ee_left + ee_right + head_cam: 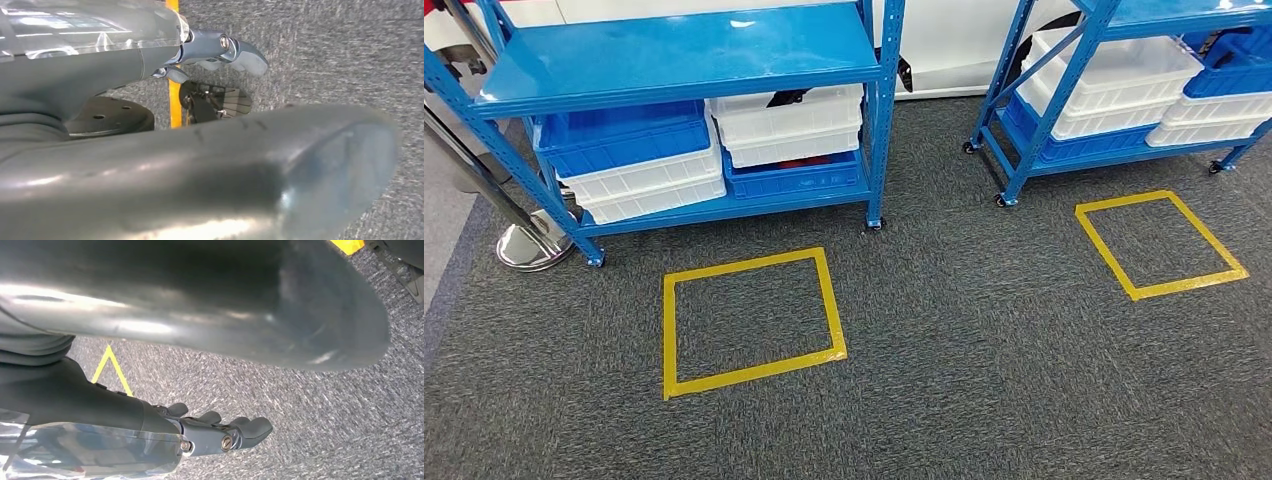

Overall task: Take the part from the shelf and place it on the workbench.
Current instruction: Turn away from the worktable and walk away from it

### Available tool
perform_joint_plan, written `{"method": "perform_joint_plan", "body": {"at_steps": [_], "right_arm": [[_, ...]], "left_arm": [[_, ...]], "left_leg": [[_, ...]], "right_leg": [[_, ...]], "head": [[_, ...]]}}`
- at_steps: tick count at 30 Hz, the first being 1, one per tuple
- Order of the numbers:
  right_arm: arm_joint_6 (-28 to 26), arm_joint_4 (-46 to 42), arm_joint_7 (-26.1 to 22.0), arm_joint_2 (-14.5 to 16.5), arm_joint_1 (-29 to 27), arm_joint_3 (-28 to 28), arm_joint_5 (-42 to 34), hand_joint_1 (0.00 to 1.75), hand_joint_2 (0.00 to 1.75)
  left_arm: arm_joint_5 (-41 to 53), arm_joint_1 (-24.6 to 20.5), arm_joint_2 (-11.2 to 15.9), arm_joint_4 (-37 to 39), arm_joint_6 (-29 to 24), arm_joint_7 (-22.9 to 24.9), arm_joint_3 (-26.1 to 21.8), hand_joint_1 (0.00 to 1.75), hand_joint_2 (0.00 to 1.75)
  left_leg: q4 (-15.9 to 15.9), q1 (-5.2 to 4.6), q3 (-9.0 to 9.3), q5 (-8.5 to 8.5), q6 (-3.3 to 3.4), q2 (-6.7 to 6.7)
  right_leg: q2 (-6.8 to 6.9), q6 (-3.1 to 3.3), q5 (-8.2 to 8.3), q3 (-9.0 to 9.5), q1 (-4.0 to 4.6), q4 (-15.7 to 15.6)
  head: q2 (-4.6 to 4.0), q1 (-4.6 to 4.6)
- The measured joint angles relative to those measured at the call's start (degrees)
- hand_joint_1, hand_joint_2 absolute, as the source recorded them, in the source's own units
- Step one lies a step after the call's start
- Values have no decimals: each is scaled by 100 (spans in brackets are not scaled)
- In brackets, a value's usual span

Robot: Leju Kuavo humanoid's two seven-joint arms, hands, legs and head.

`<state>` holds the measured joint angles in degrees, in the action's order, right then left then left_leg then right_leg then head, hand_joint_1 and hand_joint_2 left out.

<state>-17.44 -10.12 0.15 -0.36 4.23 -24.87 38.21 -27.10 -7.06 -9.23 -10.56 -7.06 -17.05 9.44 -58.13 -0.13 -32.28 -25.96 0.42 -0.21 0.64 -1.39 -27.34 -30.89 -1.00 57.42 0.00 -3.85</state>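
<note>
A blue metal shelf [674,50] stands ahead on the left, with its upper board bare. On its lower level are stacked white bins [789,125] and blue bins [624,140]. A dark item [786,98] peeks from the top white bin; I cannot tell what it is. My left hand [220,50] hangs over the grey carpet with fingers stretched out, thumb apart, holding nothing. My right hand [225,432] also hangs above the carpet, fingers extended and empty.
A second blue shelf [1064,60] with white and blue bins stands on castors at the right. Two yellow tape squares [668,330] [1164,288] mark the carpet, one before each shelf. A chrome post base [529,245] sits by the left shelf's leg.
</note>
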Motion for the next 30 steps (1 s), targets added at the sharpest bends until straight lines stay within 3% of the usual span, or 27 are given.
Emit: {"method": "perform_joint_plan", "body": {"at_steps": [4, 7, 9, 11, 12, 13, 14, 16, 17, 19, 21, 23, 25, 27, 29, 30], "right_arm": [[2, 0, 1, 6, 12, 13, 8, 0, 0], [4, 0, 8, 14, 21, 21, 12, 0, 0], [8, 0, 19, 14, 31, 26, 14, 0, 0], [20, 0, 28, 15, 30, 32, 17, 0, 0], [27, 0, 32, 15, 22, 34, 20, 0, 0], [33, 1, 38, 15, 13, 37, 26, 0, 0], [37, 1, 44, 14, 5, 38, 33, 0, 0], [40, 4, 59, 3, -16, 42, 53, 0, 0], [49, 7, 65, -2, -25, 45, 64, 0, 0], [66, 11, 72, -8, -27, 57, 84, 0, 0], [73, 11, 81, -8, -25, 73, 89, 0, 0], [75, 11, 92, -9, -35, 89, 81, 0, 0], [71, 10, 99, -15, -24, 115, 62, 0, 0], [63, 10, 102, -26, -16, 148, 44, 0, 0], [54, 10, 95, -31, -24, 172, 37, 0, 0], [51, 11, 90, -32, -29, 181, 36, 0, 0]], "left_arm": [[-68, -2, 3, 0, -8, 54, -66, 0, 0], [-101, 0, 4, -1, -22, 65, -113, 0, 0], [-108, -5, 3, -2, -27, 71, -132, 0, 0], [-135, -6, -7, -4, -31, 84, -146, 0, 0], [-162, 0, -11, -4, -31, 95, -156, 0, 0], [-195, 10, -16, -4, -31, 109, -175, 0, 0], [-232, 21, -20, -4, -31, 125, -199, 0, 0], [-304, 37, -28, -4, -29, 154, -257, 0, 0], [-343, 36, -32, -4, -29, 167, -286, 0, 0], [-407, 23, -40, -5, -27, 191, -351, 0, 0], [-465, -3, -52, -15, -20, 213, -413, 0, 0], [-511, -34, -66, -27, -10, 248, -467, 0, 0], [-550, -68, -73, -31, -7, 308, -524, 0, 0], [-595, -81, -76, -31, -12, 378, -568, 0, 0], [-651, -81, -82, -31, -18, 423, -615, 0, 0], [-692, -82, -83, -31, -21, 434, -648, 0, 0]], "left_leg": [[2, -27, -16, -21, 54, -2], [101, -6, 60, -90, 177, -25], [139, 9, 160, -128, 241, -35], [138, 5, 209, -172, 250, -33], [135, 6, 241, -200, 241, -34], [132, 11, 286, -232, 223, -39], [130, 21, 350, -270, 195, -44], [126, 46, 504, -378, 117, -56], [117, 51, 573, -438, 70, -58], [135, 47, 652, -531, -27, -57], [80, 46, 697, -518, -115, -57], [-388, 57, 510, -339, -179, -39], [-1163, 70, 3, -272, -219, -19], [-1647, 73, -508, -629, -230, -18], [-1565, 72, -807, -1053, -209, -18], [-1338, 65, -880, -1066, -180, -18]], "right_leg": [[4, -52, 15, 8, -32, 13], [5, -126, 54, -47, -45, 206], [-16, -124, -135, -282, -51, 605], [-45, -130, -439, -722, -52, 1302], [-53, -147, -514, -926, -56, 1587], [-56, -159, -484, -1047, -64, 1705], [-55, -168, -351, -1049, -77, 1603], [-54, -201, 114, -802, -111, 889], [-56, -201, 257, -682, -112, 544], [-61, -124, 343, -569, -87, 205], [-62, 14, 225, -486, -66, 196], [-52, 105, 120, -304, -78, 149], [-43, 159, -11, -86, -75, 88], [-50, 183, -168, 152, -63, 32], [-71, 189, -353, 424, -46, -8], [-81, 188, -454, 568, -34, -23]], "head": [[0, 0], [0, 0], [0, 1], [0, 2], [0, 1], [0, 1], [0, 1], [0, 2], [0, 2], [0, 1], [0, -1], [0, -1], [0, -1], [0, -1], [0, -1], [0, 0]]}}
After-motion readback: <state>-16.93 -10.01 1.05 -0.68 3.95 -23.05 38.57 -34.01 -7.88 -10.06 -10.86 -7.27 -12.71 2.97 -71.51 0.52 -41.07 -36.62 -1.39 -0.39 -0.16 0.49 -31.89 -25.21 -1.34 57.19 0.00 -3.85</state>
